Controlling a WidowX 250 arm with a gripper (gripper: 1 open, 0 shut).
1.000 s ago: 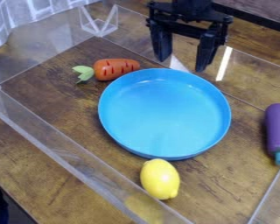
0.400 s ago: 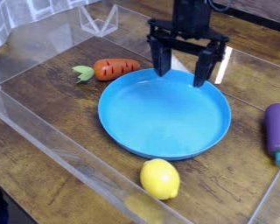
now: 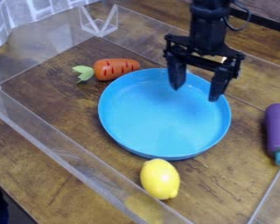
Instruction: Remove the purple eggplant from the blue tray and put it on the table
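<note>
The blue tray [image 3: 154,118] lies in the middle of the table [image 3: 60,114] with nothing in it. The purple eggplant [image 3: 276,129] rests on the wood at the right edge, outside the tray, stem end toward the front. My gripper [image 3: 198,80] hangs straight down over the tray's far right part, jaws open and holding nothing. One dark fingertip [image 3: 177,78] and the other both hover just above the blue surface.
An orange carrot [image 3: 111,68] lies left of the tray's far rim. A yellow lemon [image 3: 160,178] sits at the tray's near rim. Clear acrylic walls [image 3: 43,144] run along the table's edges.
My gripper has moved down and to the right, from behind the tray's far rim to over its far right part. It stays open. The eggplant, carrot and lemon have not moved.
</note>
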